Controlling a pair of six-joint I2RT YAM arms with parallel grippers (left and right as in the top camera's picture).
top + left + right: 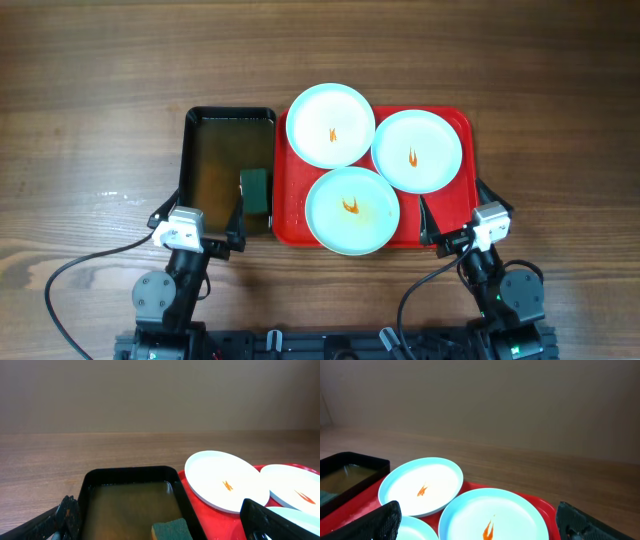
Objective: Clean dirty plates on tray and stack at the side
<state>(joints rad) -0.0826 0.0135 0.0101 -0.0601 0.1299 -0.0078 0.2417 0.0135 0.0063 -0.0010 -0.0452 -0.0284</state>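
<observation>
**Both arms at the near edge, fingers spread wide**

Your left gripper (200,216) sits at the near end of the black basin (186,150). It points toward the far side of the worktop (90,90). Its fingers are far apart and hold nothing. Your right gripper (457,212) sits by the near right corner of the tray (296,222), fingers also far apart and empty. The three plates (345,108) lie on the red tray, each with an orange mark. A green sponge (255,187) lies in the basin's brown water.

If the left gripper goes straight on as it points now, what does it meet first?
Probably nothing on the worktop, as it would pass above the black basin; depth is unclear.
</observation>
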